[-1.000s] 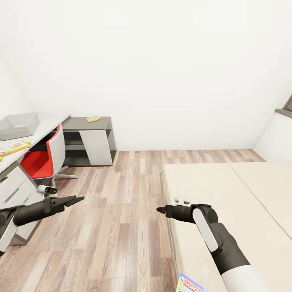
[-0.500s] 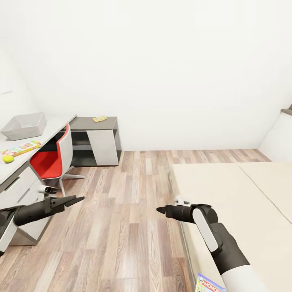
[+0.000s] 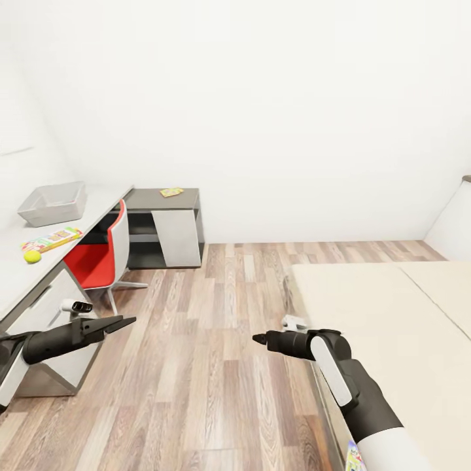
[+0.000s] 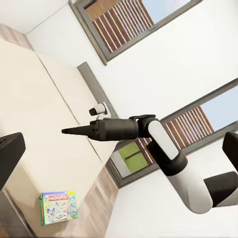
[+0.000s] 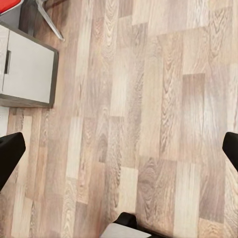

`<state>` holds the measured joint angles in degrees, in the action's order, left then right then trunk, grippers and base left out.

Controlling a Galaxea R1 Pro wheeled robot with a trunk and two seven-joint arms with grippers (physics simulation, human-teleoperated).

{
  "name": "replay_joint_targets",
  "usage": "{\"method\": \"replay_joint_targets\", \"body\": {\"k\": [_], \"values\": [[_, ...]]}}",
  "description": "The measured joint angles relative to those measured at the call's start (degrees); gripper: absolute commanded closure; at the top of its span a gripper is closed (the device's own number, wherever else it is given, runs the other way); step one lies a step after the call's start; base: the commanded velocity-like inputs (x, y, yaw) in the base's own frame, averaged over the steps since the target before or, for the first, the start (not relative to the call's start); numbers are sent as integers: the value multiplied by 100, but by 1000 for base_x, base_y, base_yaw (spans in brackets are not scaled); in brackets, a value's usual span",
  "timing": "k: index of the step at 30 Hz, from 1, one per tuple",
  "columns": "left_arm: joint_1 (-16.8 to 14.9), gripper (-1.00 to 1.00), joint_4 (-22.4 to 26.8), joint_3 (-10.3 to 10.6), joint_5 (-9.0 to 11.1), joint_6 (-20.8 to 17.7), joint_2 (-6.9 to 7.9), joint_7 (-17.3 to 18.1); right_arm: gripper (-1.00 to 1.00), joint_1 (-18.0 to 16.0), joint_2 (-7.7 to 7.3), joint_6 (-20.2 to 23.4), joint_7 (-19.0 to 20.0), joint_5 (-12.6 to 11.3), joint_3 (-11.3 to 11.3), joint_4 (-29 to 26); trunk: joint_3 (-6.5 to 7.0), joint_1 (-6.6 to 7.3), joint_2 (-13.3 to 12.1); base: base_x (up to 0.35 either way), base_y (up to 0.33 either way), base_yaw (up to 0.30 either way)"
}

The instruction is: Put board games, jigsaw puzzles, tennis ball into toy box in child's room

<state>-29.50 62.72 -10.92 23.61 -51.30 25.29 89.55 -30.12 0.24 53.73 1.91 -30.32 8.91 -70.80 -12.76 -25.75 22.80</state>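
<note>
From the head view, a transit step is judged in hand: the toy box (image 3: 52, 203) is seen on the counter (image 3: 26, 275), with a puzzle box (image 3: 52, 239) and the tennis ball (image 3: 32, 256) near it. The left claw (image 3: 121, 322) and right claw (image 3: 260, 339) are held empty, seemingly open. Compared with a second earlier, the whole picture is shifted, so the camera is judged turned.

In the left wrist view, a board game (image 4: 58, 207) is seen on the bed (image 4: 34, 119); reaching the desk is called for next.

In the right wrist view, finger pads (image 5: 10, 153) are seen wide apart over the floor (image 5: 148, 99), so the right claw is judged open.

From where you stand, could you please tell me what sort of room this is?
Most likely a child's bedroom: a bed stands on the right, a long desk with a red chair on the left, and a tennis ball lies on the desk.
</note>
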Motion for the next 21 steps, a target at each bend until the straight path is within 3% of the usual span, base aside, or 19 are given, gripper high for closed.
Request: {"method": "replay_joint_targets", "body": {"k": [12, 21], "values": [[0, -100, -4, 0, 0, -1, 0, 3, -100, -2, 0, -3, 0, -14, -15, -23, 0, 1, 0, 44, 288, -8], [-1, -100, -4, 1, 2, 5, -1, 5, -100, 3, -4, -2, 4, -31, -19, -21, 0, 2, 0, 144, 276, -211]]}}
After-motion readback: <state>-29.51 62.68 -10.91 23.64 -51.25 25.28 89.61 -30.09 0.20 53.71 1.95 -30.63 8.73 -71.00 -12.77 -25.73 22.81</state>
